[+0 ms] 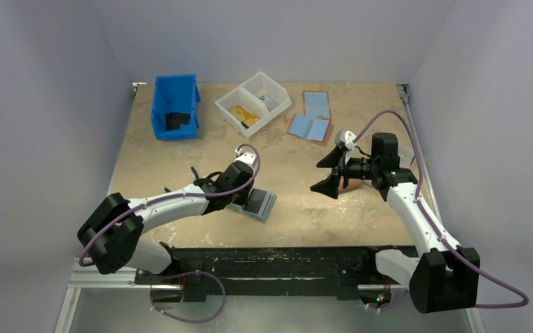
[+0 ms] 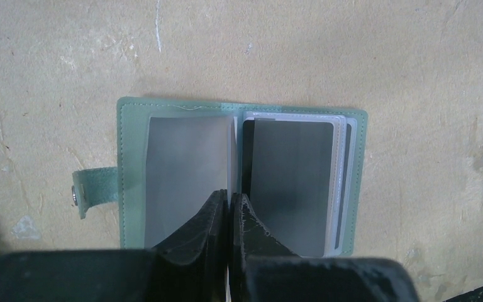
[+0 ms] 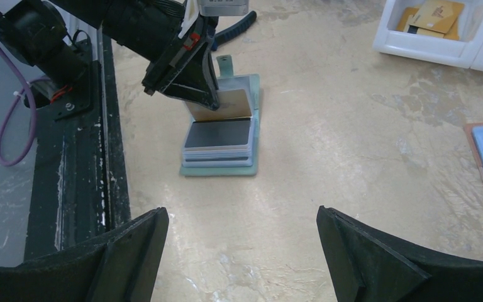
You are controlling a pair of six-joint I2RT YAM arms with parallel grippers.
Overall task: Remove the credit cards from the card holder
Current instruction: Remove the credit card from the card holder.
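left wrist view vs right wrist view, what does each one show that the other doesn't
Only the left wrist view: the metal snap stud on the tab, and the left gripper shut on a sleeve leaf at the spine. Only the right wrist view: the right gripper open, a white bin holding tan cards, and a tan face on the pinched leaf. Both: the open teal card holder lying on the table, with a dark card on top of its stack.

Teal card holder (image 2: pixel 129 179), dark card (image 3: pixel 219 133), seemingly tan card (image 3: pixel 226 106).
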